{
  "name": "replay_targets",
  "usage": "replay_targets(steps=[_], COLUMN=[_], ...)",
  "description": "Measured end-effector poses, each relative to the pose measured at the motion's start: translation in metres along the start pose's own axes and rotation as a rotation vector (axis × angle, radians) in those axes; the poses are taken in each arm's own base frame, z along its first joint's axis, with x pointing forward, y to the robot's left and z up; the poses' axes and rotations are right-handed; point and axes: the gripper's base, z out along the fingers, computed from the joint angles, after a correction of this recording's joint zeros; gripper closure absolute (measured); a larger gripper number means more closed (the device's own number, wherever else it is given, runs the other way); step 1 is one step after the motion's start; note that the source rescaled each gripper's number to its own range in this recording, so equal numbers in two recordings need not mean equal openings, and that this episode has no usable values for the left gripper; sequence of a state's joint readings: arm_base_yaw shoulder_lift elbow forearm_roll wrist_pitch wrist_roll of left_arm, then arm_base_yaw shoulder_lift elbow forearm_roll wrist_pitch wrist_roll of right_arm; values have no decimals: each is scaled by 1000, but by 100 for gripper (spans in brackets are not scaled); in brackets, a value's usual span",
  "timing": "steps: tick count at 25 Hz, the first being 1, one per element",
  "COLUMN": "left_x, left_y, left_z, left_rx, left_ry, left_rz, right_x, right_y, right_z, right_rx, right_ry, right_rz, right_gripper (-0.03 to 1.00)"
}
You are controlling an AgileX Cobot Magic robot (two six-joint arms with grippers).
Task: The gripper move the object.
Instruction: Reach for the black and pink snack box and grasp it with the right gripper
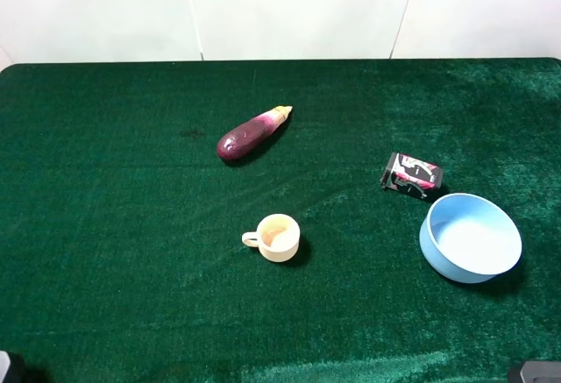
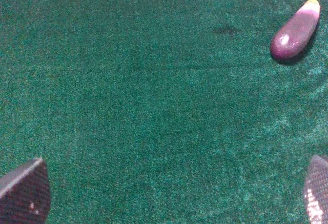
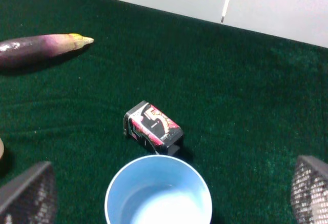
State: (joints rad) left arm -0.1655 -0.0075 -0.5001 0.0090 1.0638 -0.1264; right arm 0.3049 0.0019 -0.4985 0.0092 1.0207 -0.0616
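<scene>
The job has not really begun: the small black rectangular box with pink and white markings [image 1: 412,175] lies untouched on the dark green felt tabletop [image 1: 114,225], right of centre in the high view. It sits just beside the upper-left edge of the shallow light blue bowl [image 1: 438,258], and from here I cannot tell whether the two touch.

The right end effector [image 3: 169,193], a black two-fingered claw, is spread wide and holds nothing. Its wrist camera shows the box [image 3: 152,128] lying on its side, just beyond the bowl [image 3: 128,183], with both fingertips well short of it. The left end effector [image 2: 171,190] is spread just as wide and is also empty. It hangs over bare felt, with only the glossy purple eggplant [image 2: 296,31] in its view.

So I'd call this the approach step, and the right arm looks like the one for it. It would need to travel forward past the bowl, turn so that the fingers straddle the box's narrower sides, then come down and close. The bowl is so near that a careless descent could nudge it.

The eggplant [image 1: 250,135], upper centre-left, and the cream cup with a handle [image 1: 279,237], lower centre, lie well clear
</scene>
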Motion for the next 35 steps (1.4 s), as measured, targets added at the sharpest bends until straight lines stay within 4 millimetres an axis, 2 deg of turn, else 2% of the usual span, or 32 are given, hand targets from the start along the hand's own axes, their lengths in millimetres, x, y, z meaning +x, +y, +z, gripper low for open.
replay_targets(steps=[6, 11, 20, 25, 30, 35], left_x=[0, 0, 0, 0, 0, 0], left_y=[0, 0, 0, 0, 0, 0], left_z=[0, 0, 0, 0, 0, 0], left_rx=[0, 0, 0, 0, 0, 0], left_ry=[0, 0, 0, 0, 0, 0], left_rz=[0, 0, 0, 0, 0, 0], right_x=[-12, -38, -85, -102, -106, -99], right_y=[-1, -3, -6, -7, -8, -8], right_z=[28, 60, 140, 186, 229, 264], right_rx=[-11, -27, -100, -155, -207, -258], right_ry=[187, 291, 502, 583, 664, 733], right_rz=[-3, -69, -272, -391, -466, -529], right_gripper=[-3, -3, -3, -3, -3, -3])
